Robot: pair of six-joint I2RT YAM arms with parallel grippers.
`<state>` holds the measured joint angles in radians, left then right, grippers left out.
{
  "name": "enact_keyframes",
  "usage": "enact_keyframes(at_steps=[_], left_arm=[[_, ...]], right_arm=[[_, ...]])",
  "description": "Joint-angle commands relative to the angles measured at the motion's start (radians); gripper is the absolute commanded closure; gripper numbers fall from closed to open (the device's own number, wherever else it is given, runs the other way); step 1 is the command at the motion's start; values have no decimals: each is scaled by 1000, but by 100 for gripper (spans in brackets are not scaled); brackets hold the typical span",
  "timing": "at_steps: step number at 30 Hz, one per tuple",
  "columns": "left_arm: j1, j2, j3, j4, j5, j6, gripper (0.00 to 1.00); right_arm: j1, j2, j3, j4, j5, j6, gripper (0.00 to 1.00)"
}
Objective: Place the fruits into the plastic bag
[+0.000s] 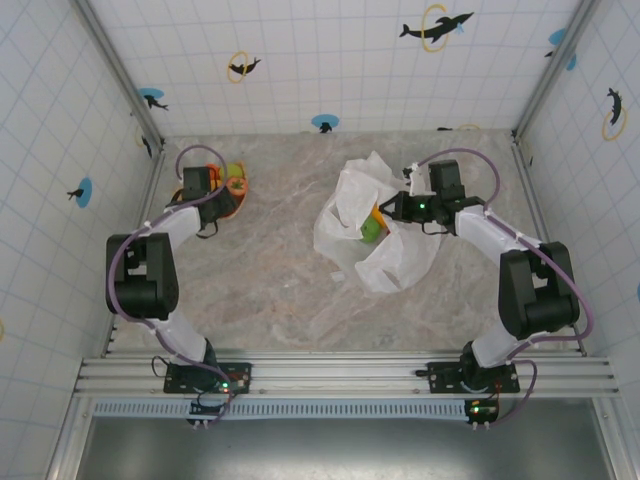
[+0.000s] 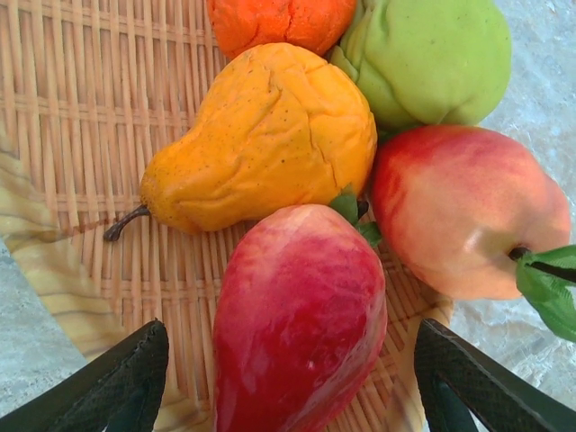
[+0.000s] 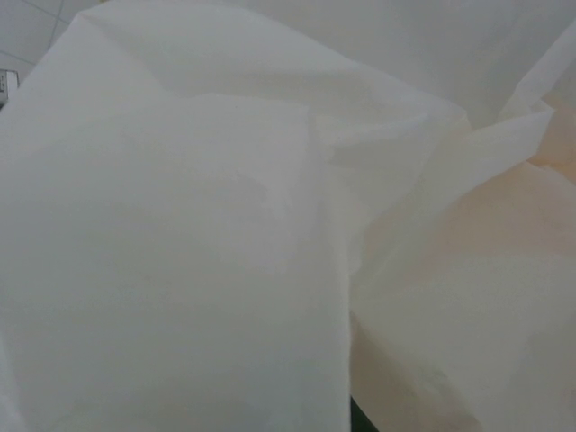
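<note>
Fruit in red lies between the spread left jaws.

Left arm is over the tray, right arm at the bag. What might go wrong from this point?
1. The left gripper straddles the red fruit, packed close to the yellow pear and the peach-coloured fruit; closing may knock those neighbours off the woven tray.
2. The right gripper seems to pinch the thin plastic bag; if it slips, the mouth may collapse before the drop.
</note>
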<state>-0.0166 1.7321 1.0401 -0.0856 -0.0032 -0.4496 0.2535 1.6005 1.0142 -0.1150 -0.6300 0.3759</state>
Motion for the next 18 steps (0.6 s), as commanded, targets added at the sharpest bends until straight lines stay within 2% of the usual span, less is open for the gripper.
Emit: enact_keyframes(at_steps=[1, 18], left_arm=[[12, 28, 34, -8, 23, 3, 29], [17, 69, 43, 11, 36, 2, 40]], right_arm=[[-5, 8, -13, 11, -10, -9, 100], [-7, 1, -9, 3, -8, -9, 100]])
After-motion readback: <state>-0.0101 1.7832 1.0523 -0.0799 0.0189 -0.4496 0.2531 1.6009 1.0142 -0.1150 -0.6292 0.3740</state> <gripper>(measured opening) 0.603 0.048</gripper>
